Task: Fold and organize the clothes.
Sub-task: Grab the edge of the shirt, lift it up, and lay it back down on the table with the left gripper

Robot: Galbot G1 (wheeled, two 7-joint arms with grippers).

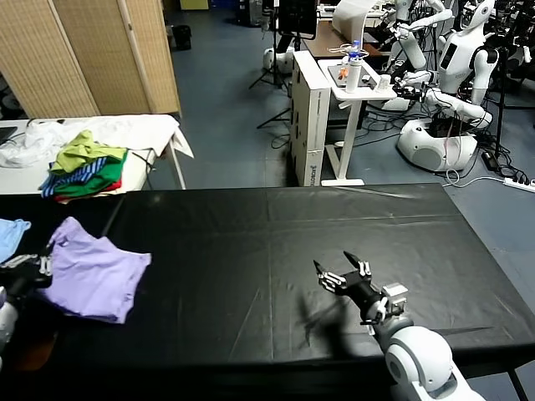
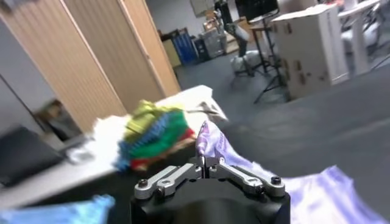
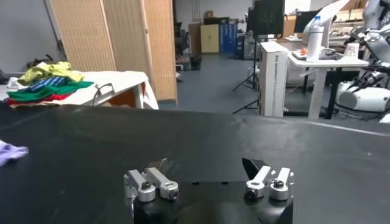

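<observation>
The pale lavender T-shirt [image 1: 92,271] is spread out, its left side held up over the black table [image 1: 276,251] at the left side. My left gripper [image 1: 40,266] is at the shirt's left edge, shut on a pinch of the lavender cloth [image 2: 210,141], which rises in a fold from its fingertips. In the left wrist view the rest of the shirt [image 2: 323,195] spreads out beyond the gripper [image 2: 205,162]. My right gripper [image 1: 341,269] hovers over the table right of centre, far from the shirt. It is open and holds nothing [image 3: 206,165]. A corner of the shirt [image 3: 11,151] shows far off in the right wrist view.
A light blue garment [image 1: 12,234] lies at the table's far left edge. Behind it a white table [image 1: 142,134] carries a pile of green, striped and red clothes [image 1: 84,165]. A white cabinet [image 1: 311,117] and other robots [image 1: 451,92] stand beyond the black table.
</observation>
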